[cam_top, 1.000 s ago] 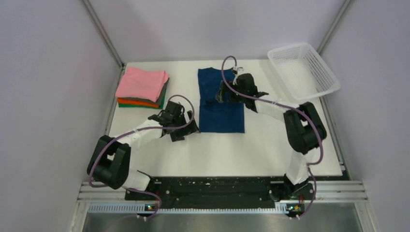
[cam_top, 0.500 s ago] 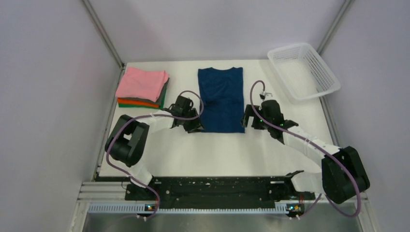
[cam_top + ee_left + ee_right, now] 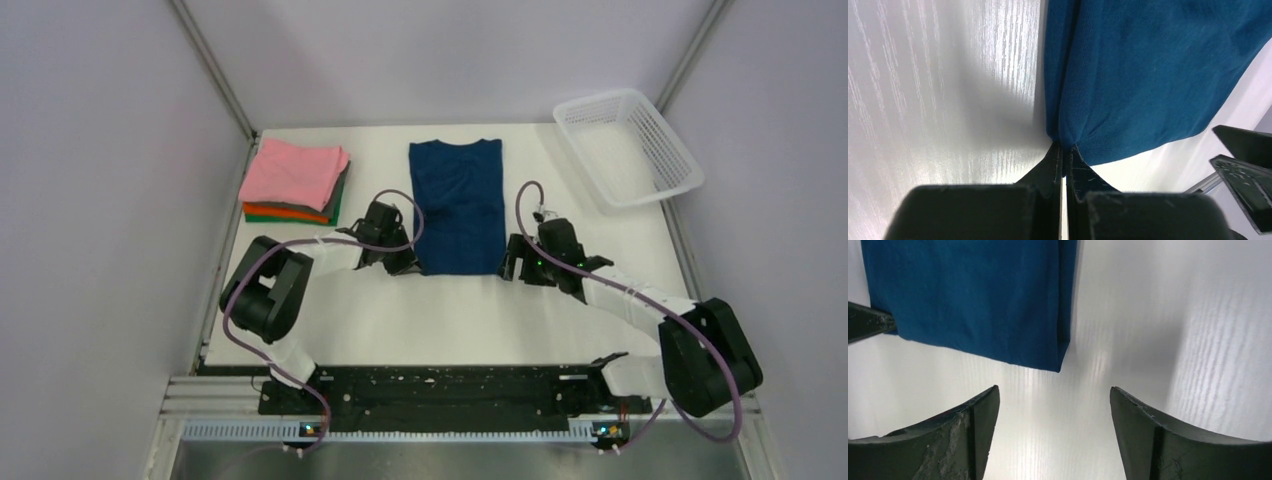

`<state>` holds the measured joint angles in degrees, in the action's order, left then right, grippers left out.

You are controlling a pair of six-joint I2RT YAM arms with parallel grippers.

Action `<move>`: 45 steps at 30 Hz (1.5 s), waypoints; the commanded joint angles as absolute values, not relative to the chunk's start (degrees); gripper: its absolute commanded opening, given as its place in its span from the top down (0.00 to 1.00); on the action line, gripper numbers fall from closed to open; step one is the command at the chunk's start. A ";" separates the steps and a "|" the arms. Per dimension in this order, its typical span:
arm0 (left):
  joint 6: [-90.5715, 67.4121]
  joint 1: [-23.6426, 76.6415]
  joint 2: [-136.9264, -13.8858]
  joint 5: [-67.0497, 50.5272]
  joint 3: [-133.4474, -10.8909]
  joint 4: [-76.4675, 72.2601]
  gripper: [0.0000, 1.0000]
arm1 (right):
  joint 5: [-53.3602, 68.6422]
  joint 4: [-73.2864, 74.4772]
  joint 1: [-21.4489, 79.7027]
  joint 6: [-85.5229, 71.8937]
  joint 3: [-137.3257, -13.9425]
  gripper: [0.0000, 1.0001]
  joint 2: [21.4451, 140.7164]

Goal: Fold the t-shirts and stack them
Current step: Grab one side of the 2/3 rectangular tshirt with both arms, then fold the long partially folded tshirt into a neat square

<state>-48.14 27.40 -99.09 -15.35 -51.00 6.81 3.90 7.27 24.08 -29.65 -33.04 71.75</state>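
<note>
navy t-shirt: flat, sides folded in, centre | pink-topped folded stack: far-left

Soft, even light from above fills the enclosure, and the top view is sharp, with only faint shadows on the table. In both wrist views the tabletop gleams with streaky glare. A grey shadow lies left of the navy t-shirt, and the close, dark fingers blur slightly.
</note>
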 commanded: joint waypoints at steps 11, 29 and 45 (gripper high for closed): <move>-48.45 28.91 -100.45 -11.65 -47.18 8.49 1.00 | 11.63 -3.86 23.73 -31.05 -31.04 0.44 82.22; -52.57 37.69 -83.63 -4.29 -32.45 13.88 1.00 | 23.88 6.05 27.53 -28.49 -20.76 1.00 66.67; -56.26 51.20 -44.37 4.68 -35.79 29.75 1.00 | 28.51 28.49 31.42 -30.92 -30.28 1.00 35.69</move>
